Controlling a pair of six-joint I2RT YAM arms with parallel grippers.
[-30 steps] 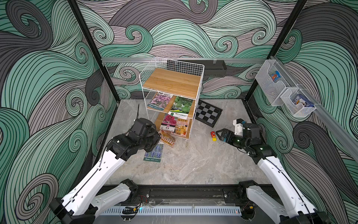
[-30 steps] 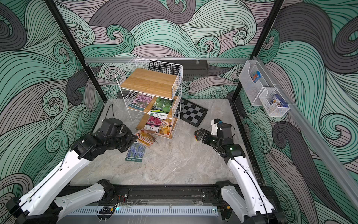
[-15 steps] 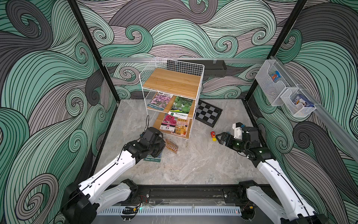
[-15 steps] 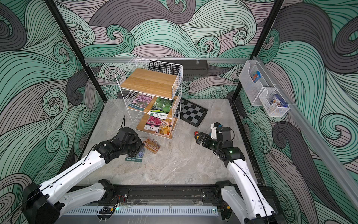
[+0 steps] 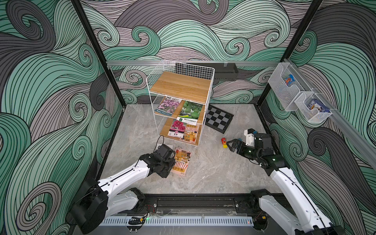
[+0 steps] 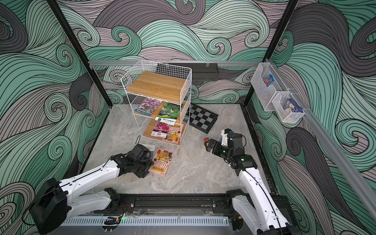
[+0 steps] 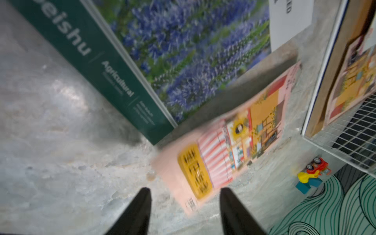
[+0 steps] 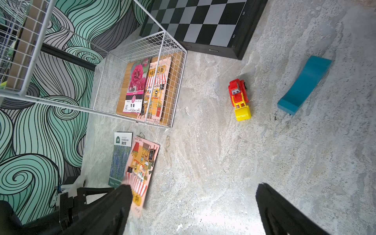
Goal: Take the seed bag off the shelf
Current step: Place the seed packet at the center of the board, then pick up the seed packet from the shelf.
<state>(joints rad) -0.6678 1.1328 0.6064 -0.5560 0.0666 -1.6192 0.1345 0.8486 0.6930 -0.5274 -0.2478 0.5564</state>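
Gaping with nothing between its fingers, the left end effector (image 7: 184, 190) sits low over the desk (image 5: 213, 173). The near end of the pink seed bag (image 5: 181, 160) is just ahead of its tips. The bag lies flat on the desk in front of the shelf (image 5: 180, 87), beside a lavender packet (image 8: 120, 158).

The shelf's middle tier holds a purple-flower packet (image 5: 167, 105) and a green packet (image 5: 191, 110). Its bottom tier holds a red-flower packet (image 5: 177, 128) and a second pink packet (image 5: 191, 133).

The right end effector (image 8: 194, 185) is also spread and holds nothing. A toy bulldozer (image 5: 223, 142) is near it and a teal block (image 8: 305, 85) is beside the toy. A chessboard (image 5: 218, 121) lies by the shelf, and clear wall bins (image 5: 284, 89) hold small packs.
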